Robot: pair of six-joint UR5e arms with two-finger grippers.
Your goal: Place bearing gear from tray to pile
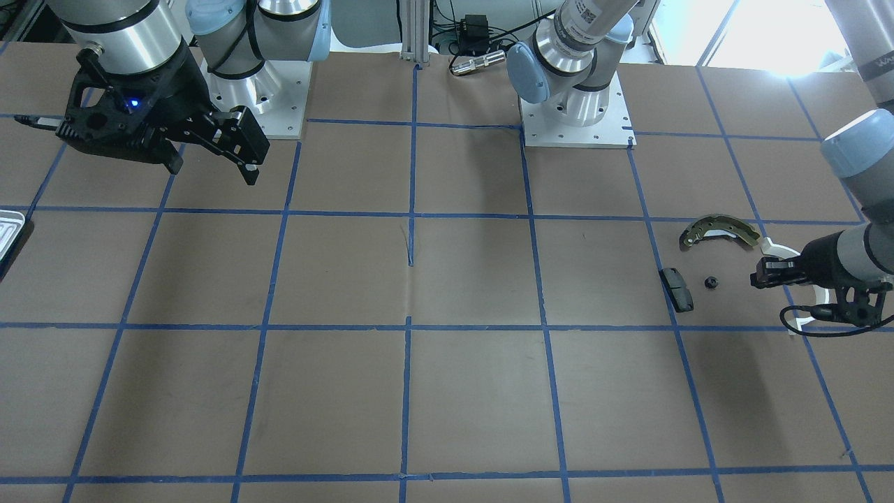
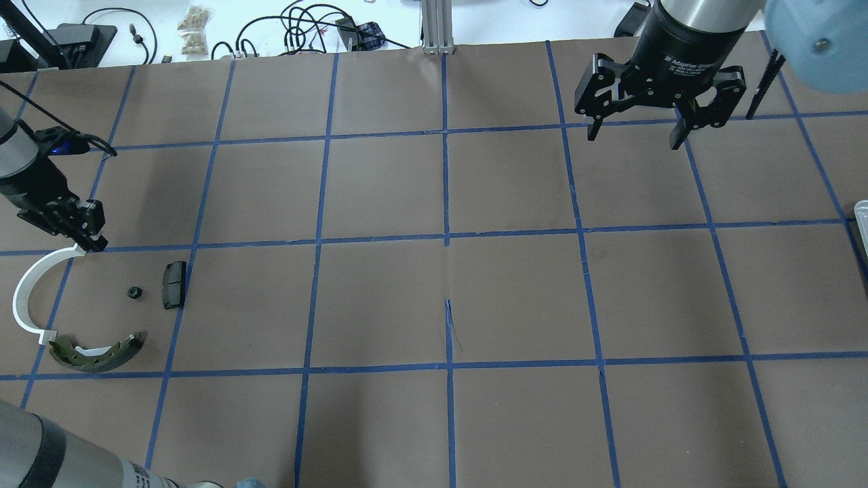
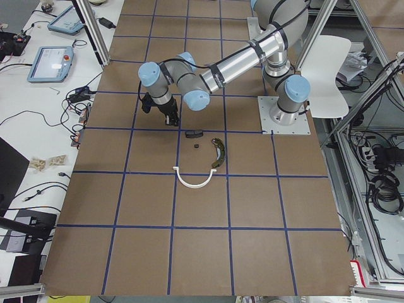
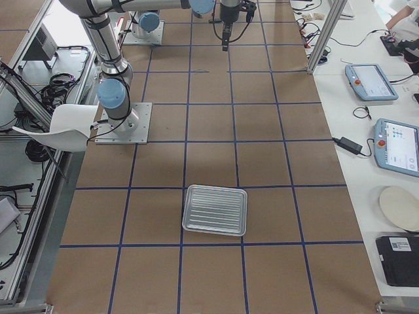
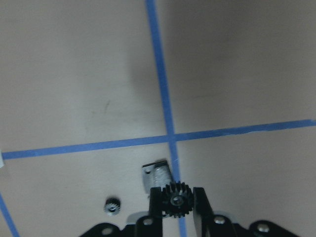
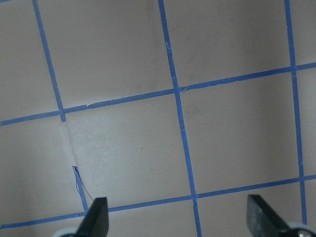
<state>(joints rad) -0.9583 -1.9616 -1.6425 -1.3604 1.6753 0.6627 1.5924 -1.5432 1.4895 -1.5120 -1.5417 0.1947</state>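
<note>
Bearing gear (image 5: 177,200): small, black, toothed disc

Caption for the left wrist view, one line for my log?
Left gripper shut on a small black bearing gear above the blue-taped table, a second small gear lying nearby.

The left arm (image 3: 235,55) stretches out low toward 9 o'clock of the overhead view. Its wrist is bent so that the left gripper (image 2: 91,238) slants down toward 4 o'clock, close over the table. Its jaws are closed on the bearing gear (image 5: 177,200), which is pinched between the two fingertips. The right arm (image 2: 692,30) hangs high at 1 o'clock of the same view, wrist upright. The right gripper (image 2: 635,134) faces down at the table with its fingers spread wide apart.
</note>
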